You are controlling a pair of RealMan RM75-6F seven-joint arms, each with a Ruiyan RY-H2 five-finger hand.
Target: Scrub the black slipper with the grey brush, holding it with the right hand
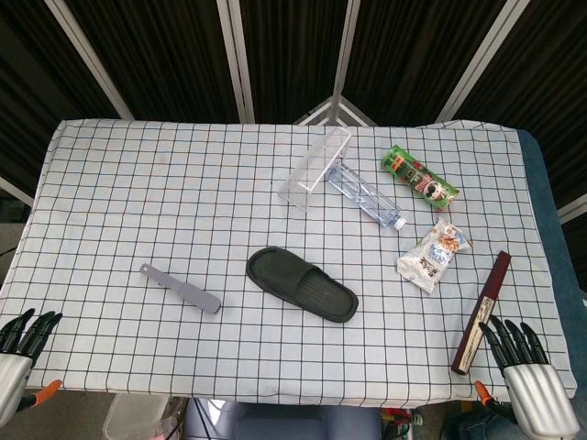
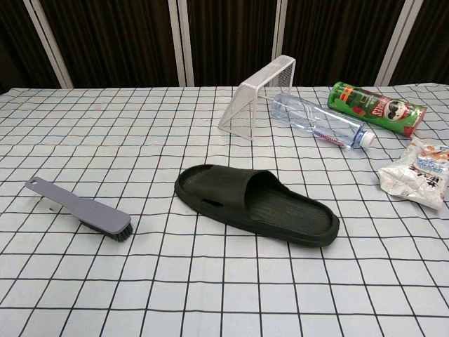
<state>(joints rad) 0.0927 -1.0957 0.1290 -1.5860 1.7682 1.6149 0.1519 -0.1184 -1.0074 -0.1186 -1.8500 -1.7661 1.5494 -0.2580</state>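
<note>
— So where is the black slipper [image 1: 301, 283]?
— Mid bench [image 1: 138, 183], sole down. Left of it, apart, lies the grey brush [image 1: 180, 288].
— What else?
— Behind: wire rack [image 1: 316, 167], water bottle [image 1: 366, 194], chip can [image 1: 419, 174]. Right: snack bag [image 1: 434, 255], dark stick [image 1: 481, 313].
— Hands?
— Left hand [image 1: 20, 353] and right hand [image 1: 530, 371] hold nothing, fingers spread, at the near corners.

We list: wire rack [image 1: 316, 167], water bottle [image 1: 366, 194] beside it, green crisps can [image 1: 419, 174], snack packet [image 1: 434, 256], dark red box [image 1: 481, 313], checked cloth [image 1: 165, 202].
</note>
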